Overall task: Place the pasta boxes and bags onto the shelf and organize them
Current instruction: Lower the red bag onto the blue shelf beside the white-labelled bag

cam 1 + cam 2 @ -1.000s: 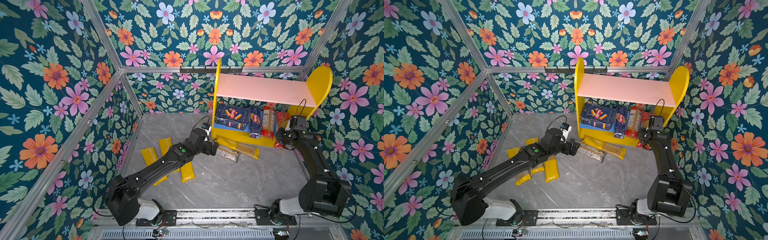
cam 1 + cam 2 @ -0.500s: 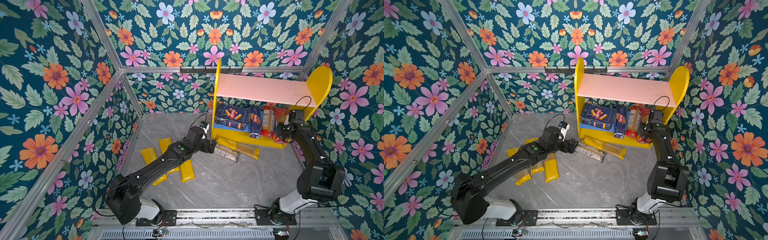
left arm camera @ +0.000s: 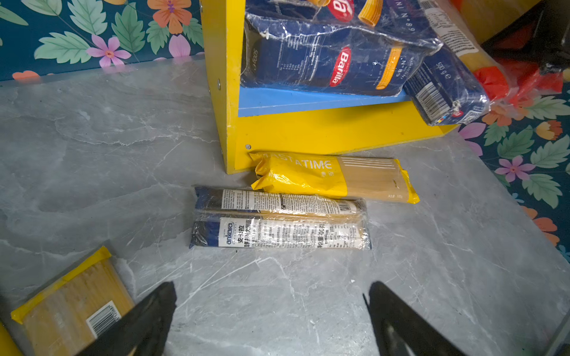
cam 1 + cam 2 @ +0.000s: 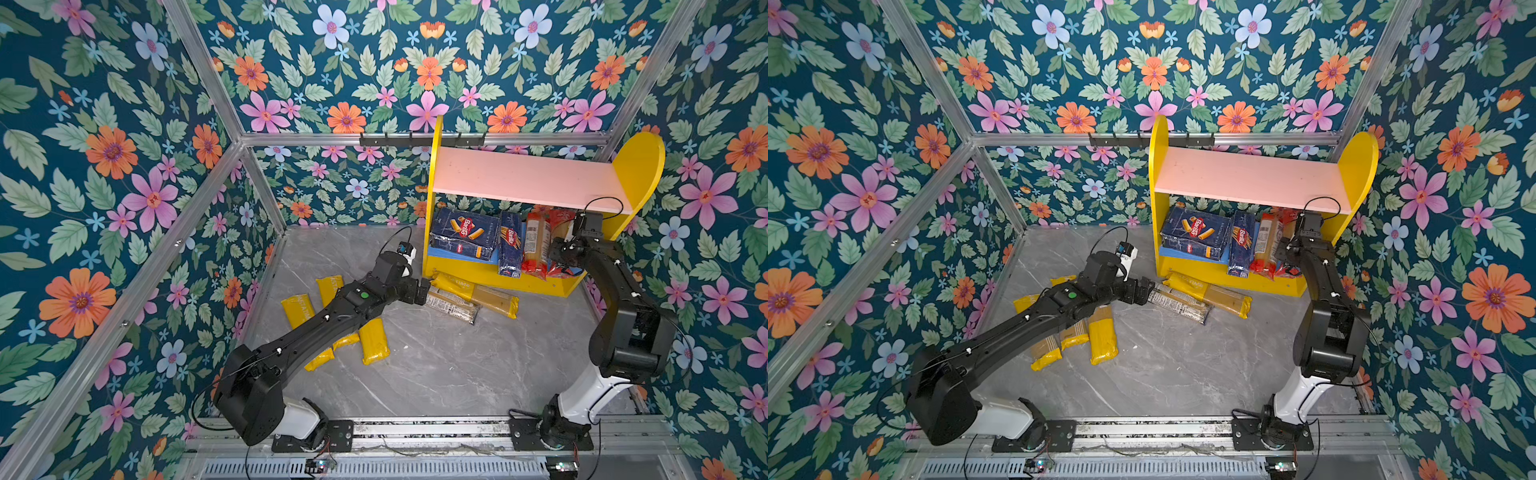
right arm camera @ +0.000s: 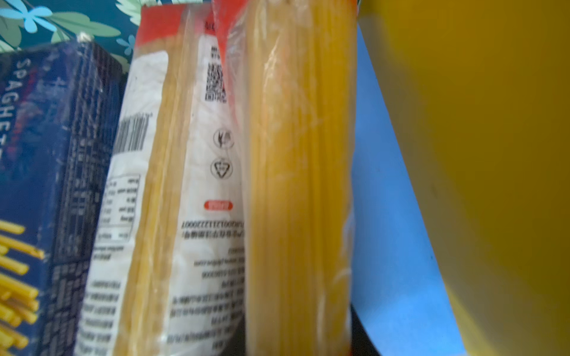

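The shelf stands at the back right. On its blue lower board sit the wide pasta box, the narrow box and a red-ended bag. My right gripper reaches into the board's right end, shut on a second red-ended bag beside the yellow side panel. My left gripper hangs open and empty well above the floor. Ahead of it lie what look like two white-labelled, blue-ended bags and a yellow-ended bag.
Several yellow-ended bags lie on the grey floor under my left arm, one beside a left finger. Floral walls close in on three sides. The pink upper board carries nothing. A metal rail runs along the front.
My right gripper has moved deeper into the lower shelf, carrying the red-ended bag against the others. My left gripper has shifted only slightly, still open.
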You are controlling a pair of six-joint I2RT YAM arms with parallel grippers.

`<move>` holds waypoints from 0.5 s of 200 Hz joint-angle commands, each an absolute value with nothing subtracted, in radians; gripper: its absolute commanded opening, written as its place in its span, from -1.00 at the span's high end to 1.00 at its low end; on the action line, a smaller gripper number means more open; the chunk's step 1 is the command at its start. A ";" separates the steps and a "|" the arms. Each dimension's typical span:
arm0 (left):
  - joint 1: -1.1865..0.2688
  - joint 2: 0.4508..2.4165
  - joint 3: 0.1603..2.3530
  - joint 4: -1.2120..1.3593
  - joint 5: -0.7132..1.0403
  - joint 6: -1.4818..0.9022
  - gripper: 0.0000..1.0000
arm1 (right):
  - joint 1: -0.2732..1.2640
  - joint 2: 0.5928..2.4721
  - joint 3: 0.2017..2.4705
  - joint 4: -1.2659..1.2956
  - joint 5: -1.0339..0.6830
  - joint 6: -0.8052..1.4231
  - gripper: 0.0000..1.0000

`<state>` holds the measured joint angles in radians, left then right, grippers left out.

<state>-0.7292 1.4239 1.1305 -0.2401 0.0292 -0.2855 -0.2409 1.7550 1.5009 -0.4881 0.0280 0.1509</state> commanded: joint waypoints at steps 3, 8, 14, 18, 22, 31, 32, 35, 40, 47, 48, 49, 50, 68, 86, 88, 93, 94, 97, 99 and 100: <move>-0.727 1.423 1.138 -0.233 0.029 -0.276 -0.99 | -0.248 1.772 1.506 -0.437 0.053 0.137 0.69; -0.727 1.424 1.139 -0.233 0.030 -0.277 -0.99 | -0.248 1.774 1.506 -0.439 0.054 0.139 0.68; -0.727 1.425 1.140 -0.233 0.029 -0.277 -0.99 | -0.251 1.775 1.506 -0.441 0.052 0.140 0.65; -0.727 1.426 1.140 -0.234 0.031 -0.278 -0.99 | -0.253 1.777 1.506 -0.443 0.053 0.141 0.63; -0.726 1.426 1.142 -0.235 0.031 -0.279 -0.99 | -0.254 1.777 1.504 -0.443 0.054 0.141 0.59; -0.727 1.427 1.145 -0.236 0.031 -0.279 -0.99 | -0.257 1.776 1.497 -0.439 0.062 0.143 0.49; -0.727 1.427 1.145 -0.236 0.032 -0.279 -0.99 | -0.258 1.776 1.497 -0.439 0.063 0.143 0.48; -0.727 1.427 1.146 -0.236 0.030 -0.281 -0.99 | -0.260 1.774 1.495 -0.437 0.063 0.143 0.45; -0.727 1.427 1.147 -0.238 0.030 -0.281 -0.99 | -0.263 1.774 1.493 -0.437 0.061 0.145 0.41; -0.727 1.427 1.149 -0.239 0.032 -0.281 -1.00 | -0.268 1.771 1.491 -0.439 0.053 0.148 0.32; -0.727 1.427 1.149 -0.239 0.031 -0.281 -0.99 | -0.268 1.771 1.492 -0.439 0.052 0.149 0.30; -0.727 1.426 1.149 -0.239 0.031 -0.281 -0.99 | -0.268 1.771 1.492 -0.439 0.051 0.149 0.29; -0.726 1.426 1.148 -0.239 0.031 -0.281 -0.99 | -0.269 1.771 1.491 -0.439 0.050 0.150 0.27; -0.727 1.425 1.152 -0.242 0.033 -0.285 -0.99 | -0.271 1.755 1.479 -0.436 0.035 0.153 -0.11; -0.727 1.421 1.155 -0.244 0.038 -0.288 -0.99 | -0.272 1.729 1.457 -0.431 0.016 0.159 -0.45; -0.727 1.419 1.154 -0.245 0.038 -0.288 -0.99 | -0.271 1.726 1.456 -0.430 0.016 0.159 -0.48; -0.727 1.419 1.154 -0.247 0.040 -0.290 -0.99 | -0.270 1.721 1.452 -0.430 0.012 0.162 -0.53; -0.727 1.419 1.155 -0.248 0.040 -0.290 -0.99 | -0.270 1.721 1.452 -0.430 0.012 0.162 -0.53; -0.726 1.418 1.154 -0.250 0.040 -0.290 -0.99 | -0.271 1.716 1.450 -0.431 0.012 0.164 -0.56; -0.727 1.417 1.152 -0.251 0.040 -0.292 -0.99 | -0.271 1.713 1.447 -0.431 0.012 0.166 -0.59; -0.727 1.415 1.152 -0.251 0.040 -0.292 -0.99 | -0.271 1.711 1.445 -0.431 0.011 0.167 -0.60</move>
<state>-0.7277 1.4246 1.1481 -0.2436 0.0299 -0.2867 -0.2722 1.7397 1.4605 -0.4412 0.0177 0.1535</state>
